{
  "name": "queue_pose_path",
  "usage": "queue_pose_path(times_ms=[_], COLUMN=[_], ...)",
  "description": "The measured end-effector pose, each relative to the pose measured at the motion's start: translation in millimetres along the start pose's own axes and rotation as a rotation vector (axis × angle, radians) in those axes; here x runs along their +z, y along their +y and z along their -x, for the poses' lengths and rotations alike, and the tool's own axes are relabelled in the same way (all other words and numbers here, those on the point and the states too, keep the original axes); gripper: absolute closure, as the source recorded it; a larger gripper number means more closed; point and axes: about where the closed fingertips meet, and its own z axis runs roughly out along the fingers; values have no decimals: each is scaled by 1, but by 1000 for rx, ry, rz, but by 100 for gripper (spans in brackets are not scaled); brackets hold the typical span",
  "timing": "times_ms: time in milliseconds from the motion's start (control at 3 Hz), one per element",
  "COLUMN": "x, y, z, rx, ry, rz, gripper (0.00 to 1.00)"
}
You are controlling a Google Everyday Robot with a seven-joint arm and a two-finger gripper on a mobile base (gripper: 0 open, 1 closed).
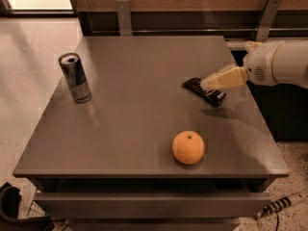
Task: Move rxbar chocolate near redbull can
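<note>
**Gripper positioned at the chocolate bar, right side of the table**

The white arm (281, 64) is reaching in from the right edge of the grey table (134, 124). Its cream-coloured gripper (211, 83) is pointing left and slightly downward. The gripper tip is lying over the middle of the chocolate bar (206, 93). From where I am standing, it cannot be told whether the gripper is apart or together, or whether it is touching the wrapper.

The chocolate bar is lying flat on the right half of the table and running diagonally. Its far end is pointing toward the back left and its near end toward the front right. A shadow is falling on the tabletop just to the right of it.

The can (75, 77) is standing upright near the left edge, well apart from the bar, with its open top showing. An orange (188, 147) is sitting near the front edge, in front of the bar and apart from it.
</note>
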Motion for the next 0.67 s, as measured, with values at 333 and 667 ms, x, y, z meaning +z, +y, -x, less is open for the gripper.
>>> queue_pose_path(times_ms=[333,667], x=[15,31], y=[8,23], z=[-14,-39], rx=[47,141], ry=[8,-7], rz=[43,103], gripper=[0,0])
